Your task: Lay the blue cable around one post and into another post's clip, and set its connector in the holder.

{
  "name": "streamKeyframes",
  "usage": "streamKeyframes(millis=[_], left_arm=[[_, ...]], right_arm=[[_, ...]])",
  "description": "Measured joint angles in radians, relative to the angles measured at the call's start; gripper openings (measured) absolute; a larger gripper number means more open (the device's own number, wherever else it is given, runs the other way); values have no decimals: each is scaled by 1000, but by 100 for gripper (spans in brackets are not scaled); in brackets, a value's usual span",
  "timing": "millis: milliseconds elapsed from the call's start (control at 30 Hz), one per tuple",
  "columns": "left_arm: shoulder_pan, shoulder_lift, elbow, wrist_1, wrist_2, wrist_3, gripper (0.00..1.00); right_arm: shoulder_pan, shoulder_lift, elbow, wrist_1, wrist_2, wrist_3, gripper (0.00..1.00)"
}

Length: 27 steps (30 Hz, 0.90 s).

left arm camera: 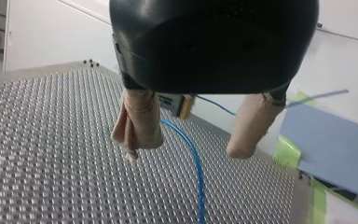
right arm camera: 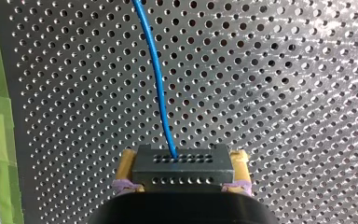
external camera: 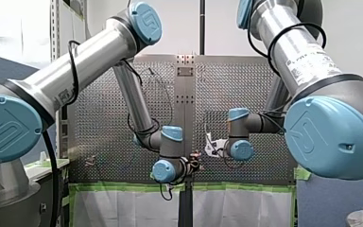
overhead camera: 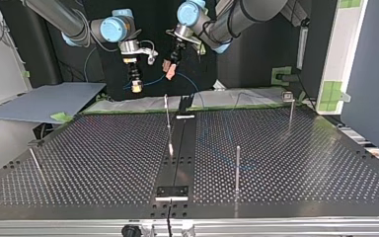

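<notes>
The perforated bench [overhead camera: 94, 158] carries several upright posts, and none of them has the cable on it yet. In the top view, a plain post [overhead camera: 237, 168] stands near, right of the centre strip. A post with a clip on top [overhead camera: 290, 106] stands far right. Both arms hang above the bench's far edge, well clear of the posts, probably so the cable can swing without snagging.

My left arm's pincer [left arm camera: 186, 150] is released. Its beige fingers [left arm camera: 137, 123] are spread either side of the blue cable [right arm camera: 156, 70] without touching it, which looks like a loose guide ready to steer the cable round a post.

My right arm's pincer [right arm camera: 182, 162] is clenched on the grey connector [right arm camera: 182, 171]. Its yellow pads press the connector's two ends, so the cable leaves freely from the front face. I judge the routing has not yet begun.
</notes>
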Motion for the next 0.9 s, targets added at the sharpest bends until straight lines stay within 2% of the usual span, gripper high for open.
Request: streamKeyframes(millis=[167, 433, 633, 900], left_arm=[[4, -40, 13, 6, -15, -20, 100], [10, -49, 59, -19, -50, -24, 100], [22, -49, 81, -46, -74, -17, 100], [43, -50, 84, -60, -110, 18, 100]], right_arm=[[0, 0, 0, 1, 0, 0, 0], [2, -1, 0, 1, -1, -1, 0], [3, -1, 0, 1, -1, -1, 0], [2, -3, 0, 1, 0, 2, 0]])
